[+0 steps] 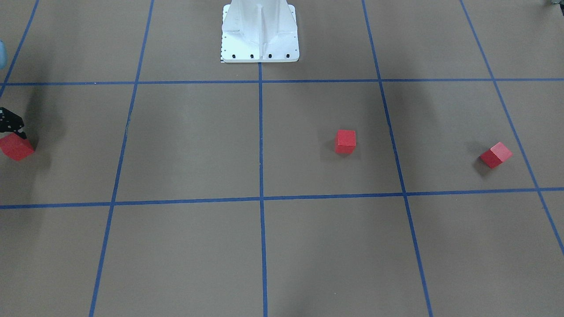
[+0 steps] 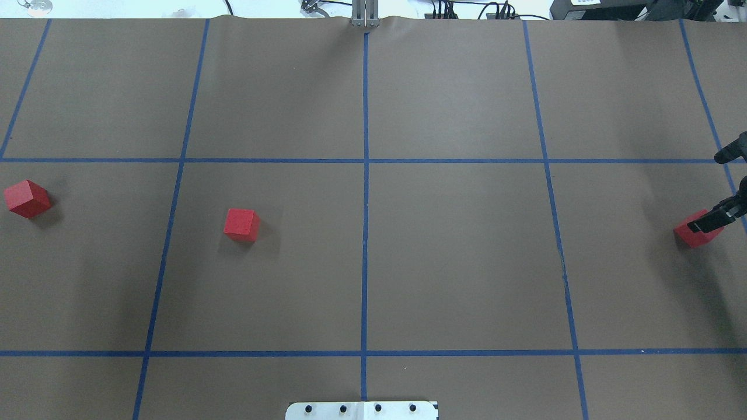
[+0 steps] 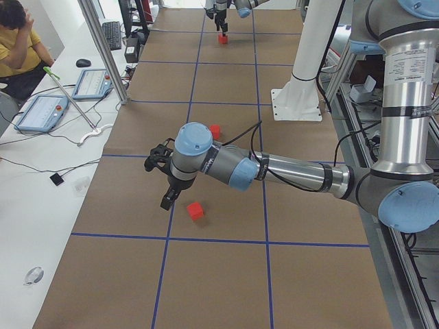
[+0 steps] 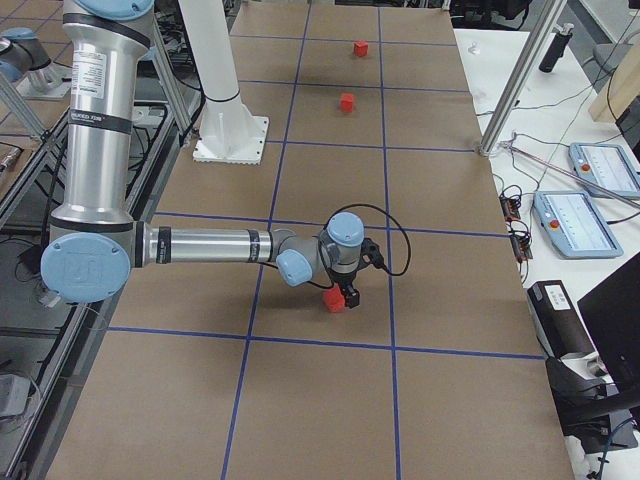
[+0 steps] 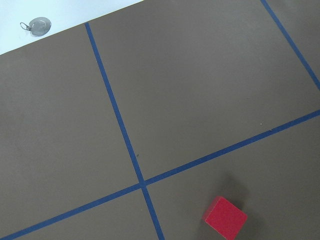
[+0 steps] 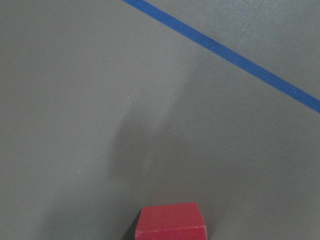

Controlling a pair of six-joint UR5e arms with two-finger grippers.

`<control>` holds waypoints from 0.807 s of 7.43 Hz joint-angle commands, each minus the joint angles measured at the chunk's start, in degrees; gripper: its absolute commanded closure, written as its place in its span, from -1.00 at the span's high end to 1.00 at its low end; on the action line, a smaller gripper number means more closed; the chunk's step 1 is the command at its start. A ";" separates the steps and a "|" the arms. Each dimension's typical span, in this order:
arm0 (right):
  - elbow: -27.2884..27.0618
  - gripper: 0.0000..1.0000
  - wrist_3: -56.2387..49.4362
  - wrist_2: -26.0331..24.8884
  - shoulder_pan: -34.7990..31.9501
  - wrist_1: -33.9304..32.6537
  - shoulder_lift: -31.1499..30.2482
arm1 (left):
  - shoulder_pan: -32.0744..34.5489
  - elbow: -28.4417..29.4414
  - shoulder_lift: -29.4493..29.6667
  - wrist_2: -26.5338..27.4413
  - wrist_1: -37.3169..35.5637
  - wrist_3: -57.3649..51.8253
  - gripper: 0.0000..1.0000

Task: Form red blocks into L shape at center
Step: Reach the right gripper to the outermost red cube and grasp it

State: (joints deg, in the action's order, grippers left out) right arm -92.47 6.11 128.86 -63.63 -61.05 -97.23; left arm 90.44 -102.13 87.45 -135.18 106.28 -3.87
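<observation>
Three red blocks lie apart on the brown table. The left one (image 2: 27, 198) is near the left edge and also shows in the left wrist view (image 5: 225, 218). The middle one (image 2: 241, 224) sits left of centre. The right one (image 2: 694, 233) is near the right edge. My right gripper (image 2: 709, 221) hangs low right over that block (image 6: 171, 222) and looks open; the block rests on the table. My left gripper (image 3: 166, 200) shows only in the exterior left view, beside the left block (image 3: 195, 211); I cannot tell whether it is open or shut.
Blue tape lines (image 2: 365, 233) divide the table into large squares. The white robot base (image 2: 362, 410) stands at the near middle edge. An operator (image 3: 14, 41), tablets (image 3: 41, 113) and a slanted metal post (image 3: 103, 48) are beyond the table's far edge.
</observation>
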 commanded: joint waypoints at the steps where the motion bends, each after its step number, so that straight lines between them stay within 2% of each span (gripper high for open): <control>1: 1.32 0.98 0.22 -0.01 0.61 -0.03 -0.06 | 0.00 0.09 0.00 0.00 0.07 0.00 1.00; 2: 1.59 0.92 0.13 -0.10 1.22 -0.03 -0.06 | 0.00 0.09 -0.09 0.00 0.07 0.00 1.00; 3: 1.59 0.41 0.13 -0.10 1.75 -0.03 0.03 | 0.00 0.09 -0.09 0.00 0.07 0.00 1.00; 4: 1.50 -0.42 0.13 -0.27 2.01 -0.03 -0.06 | 0.00 0.09 -0.09 0.00 0.07 0.00 1.00; 5: 1.15 -0.99 0.22 -0.18 1.93 -0.03 -0.06 | 0.00 0.09 -0.09 0.00 0.07 0.00 1.00; 6: 0.71 -1.00 0.31 -0.18 1.93 -0.03 0.03 | 0.00 0.09 -0.18 0.00 0.07 0.00 1.00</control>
State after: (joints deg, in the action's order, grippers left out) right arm -91.29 6.32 128.66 -61.74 -61.08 -97.27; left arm 90.44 -102.04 87.34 -135.18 106.35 -3.87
